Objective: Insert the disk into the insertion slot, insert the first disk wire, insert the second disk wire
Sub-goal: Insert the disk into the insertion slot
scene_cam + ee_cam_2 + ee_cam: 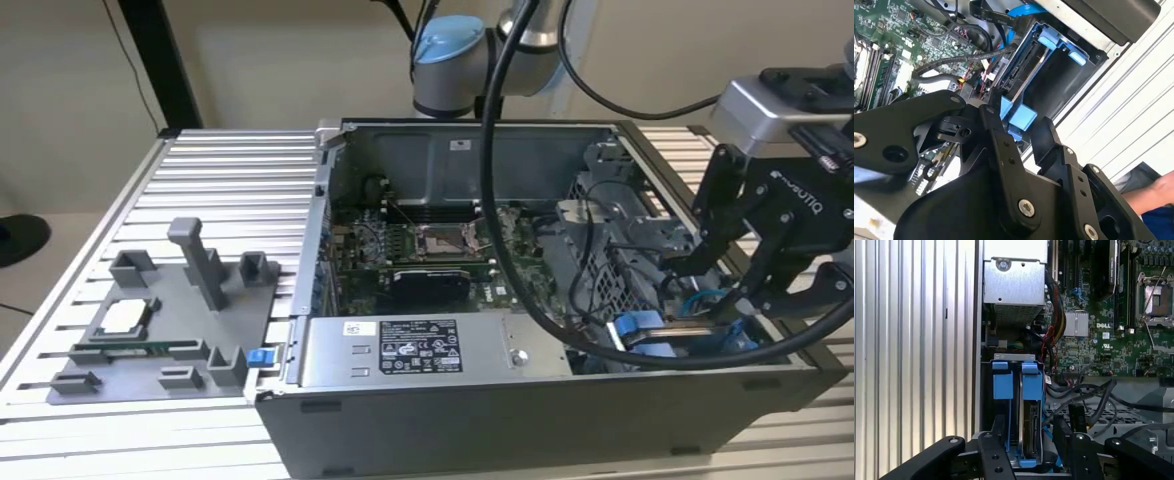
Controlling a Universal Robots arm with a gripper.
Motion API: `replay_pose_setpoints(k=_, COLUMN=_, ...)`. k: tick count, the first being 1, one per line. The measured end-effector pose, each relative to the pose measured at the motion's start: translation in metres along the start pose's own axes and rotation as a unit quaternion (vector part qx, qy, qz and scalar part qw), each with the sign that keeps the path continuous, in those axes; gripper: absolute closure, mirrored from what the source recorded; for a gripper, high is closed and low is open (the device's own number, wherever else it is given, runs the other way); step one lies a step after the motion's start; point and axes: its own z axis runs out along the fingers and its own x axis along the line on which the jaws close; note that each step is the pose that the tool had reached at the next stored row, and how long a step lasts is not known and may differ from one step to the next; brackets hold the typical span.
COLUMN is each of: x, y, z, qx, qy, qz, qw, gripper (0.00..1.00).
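Got the gripper (710, 292) hanging right over the front corner of the open computer case (534, 420), on the exterior view's right. Fingers (1049, 142) spread to roughly the width of the blue frame, straddling its near end in both wrist views. Looks like a gap on one side, so probably not clamping anything, though can't rule out light contact at the other pad.

Disk (1030, 425) standing on edge inside the insertion slot (1014, 358), straight ahead of the fingertips, long axis running away from them along the blue rails. Seems most of the way in.

Also some loose black cables (1089, 400) just beside the bay and a blue cable (1023, 11) near its far end. Can't tell whether either is plugged into the disk.
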Motion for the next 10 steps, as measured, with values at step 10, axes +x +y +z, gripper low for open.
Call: replay_pose_setpoints(k=10, x=-0.0117, y=0.0085, z=-0.0065, qx=0.0022, qy=-0.0002, qz=0.001, qw=1.0, gripper=0.0)
